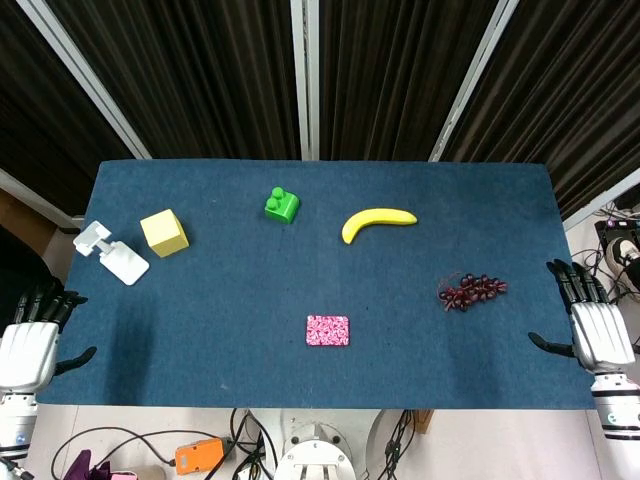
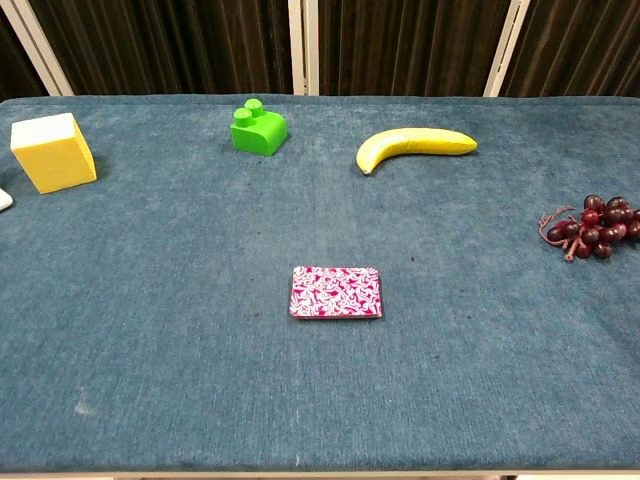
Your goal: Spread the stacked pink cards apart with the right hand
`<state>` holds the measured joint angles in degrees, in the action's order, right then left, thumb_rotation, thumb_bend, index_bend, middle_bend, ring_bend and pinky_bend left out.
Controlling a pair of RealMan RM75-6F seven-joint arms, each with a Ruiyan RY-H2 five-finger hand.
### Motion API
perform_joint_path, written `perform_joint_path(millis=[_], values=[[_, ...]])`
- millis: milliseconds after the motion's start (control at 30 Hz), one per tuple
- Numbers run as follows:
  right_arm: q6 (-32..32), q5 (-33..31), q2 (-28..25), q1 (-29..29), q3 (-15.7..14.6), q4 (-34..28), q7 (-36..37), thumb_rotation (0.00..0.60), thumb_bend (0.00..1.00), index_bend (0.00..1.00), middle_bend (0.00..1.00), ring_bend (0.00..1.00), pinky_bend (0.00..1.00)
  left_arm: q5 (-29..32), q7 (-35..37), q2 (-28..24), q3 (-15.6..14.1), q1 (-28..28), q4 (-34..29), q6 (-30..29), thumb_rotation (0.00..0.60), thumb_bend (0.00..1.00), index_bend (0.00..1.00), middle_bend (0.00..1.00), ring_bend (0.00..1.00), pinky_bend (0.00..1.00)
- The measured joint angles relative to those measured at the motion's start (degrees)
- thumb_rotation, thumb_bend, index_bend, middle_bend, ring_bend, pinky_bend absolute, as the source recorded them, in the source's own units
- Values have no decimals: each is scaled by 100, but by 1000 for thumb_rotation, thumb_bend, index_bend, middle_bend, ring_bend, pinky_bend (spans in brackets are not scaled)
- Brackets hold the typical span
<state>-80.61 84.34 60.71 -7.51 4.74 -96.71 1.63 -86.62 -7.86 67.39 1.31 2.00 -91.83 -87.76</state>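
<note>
A neat stack of pink patterned cards (image 1: 328, 330) lies flat on the blue table, near the front edge and close to the middle; in the chest view the card stack (image 2: 336, 292) sits alone in the centre. My right hand (image 1: 592, 325) hovers at the table's right edge, fingers apart and holding nothing, far to the right of the cards. At the left front corner my left hand (image 1: 32, 335) is off the table, fingers spread and empty. Neither hand appears in the chest view.
A bunch of dark grapes (image 1: 471, 290) lies between the cards and my right hand. A banana (image 1: 377, 221), a green brick (image 1: 282, 205), a yellow cube (image 1: 164, 232) and a white object (image 1: 110, 253) sit further back and left.
</note>
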Motion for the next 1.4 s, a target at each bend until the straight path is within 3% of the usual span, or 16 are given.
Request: perform_joint_path(millis=[200,400,667,1133,1400], values=[[188,-55,106,-119,15,-112,-187,600,199,64,110,0,161,-27,10,24,-3,18,13,14,600,68,252,203,57,21],[560,-142,305,-416,68,-696,-779,600,199,130,108,0,167,-116,-14,9,-24,4,-60,-60,600,68,252,203,57,21],[1427,-959,1447,-1246,303,-1259,-2332,600,199,252,108,0,168,-210,-59,-21,-81,-21,-108,-100,600,69,252,203,57,21],[2017,-3254,3999,-2730,554,-326,-4377,600,210,296,41,0,91,-211,28,11,-109,-73,-2,-132,600,69,252,203,57,21],[1927,-3695,4393,-3074,582,-125,-4623,600,259,309,42,0,76,-186,113,28,-113,-97,115,-135,600,68,252,203,57,21]])
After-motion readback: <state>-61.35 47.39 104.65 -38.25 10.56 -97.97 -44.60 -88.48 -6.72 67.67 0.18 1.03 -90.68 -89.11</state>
